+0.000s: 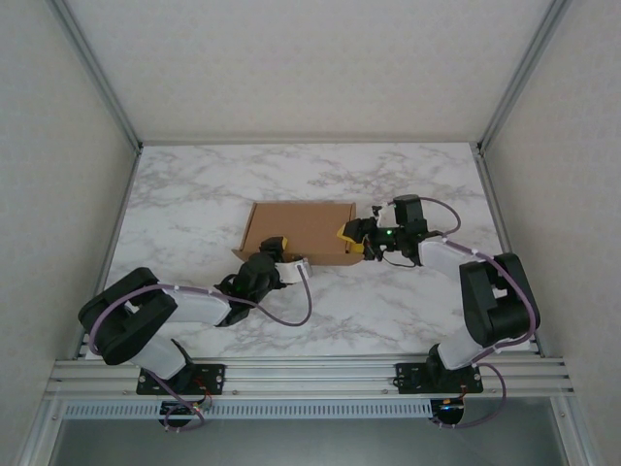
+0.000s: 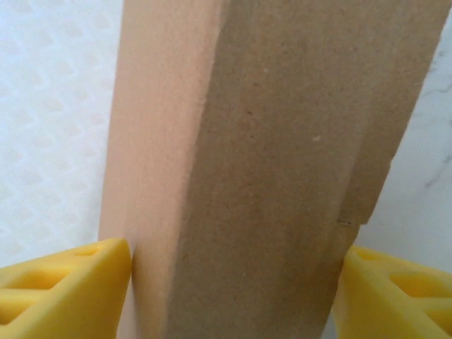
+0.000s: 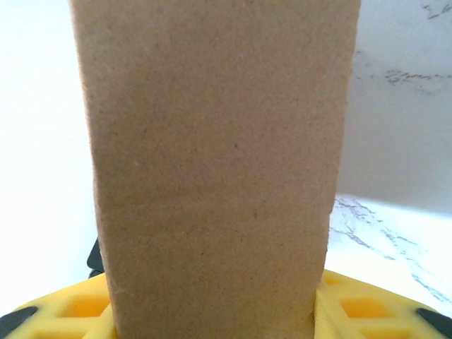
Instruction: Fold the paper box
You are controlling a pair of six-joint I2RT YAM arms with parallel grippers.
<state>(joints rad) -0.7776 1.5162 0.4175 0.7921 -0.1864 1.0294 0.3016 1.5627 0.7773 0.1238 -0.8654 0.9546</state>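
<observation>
The paper box (image 1: 296, 228) is a shallow brown cardboard box lying in the middle of the marble table. My left gripper (image 1: 275, 245) is at its near edge. In the left wrist view, a brown wall of the box (image 2: 268, 141) stands between the yellow fingers (image 2: 70, 289), which sit just off its two sides; the left gripper (image 2: 239, 247) is open. My right gripper (image 1: 349, 236) is at the box's right near corner. In the right wrist view, its yellow fingers (image 3: 367, 307) press both sides of a cardboard panel (image 3: 212, 141), so the right gripper (image 3: 214, 279) is shut on it.
The marble table (image 1: 194, 194) is bounded by metal frame posts at left (image 1: 116, 204) and right (image 1: 495, 204). A white wall stands behind. The arms' bases sit on the rail (image 1: 310, 374) at the near edge.
</observation>
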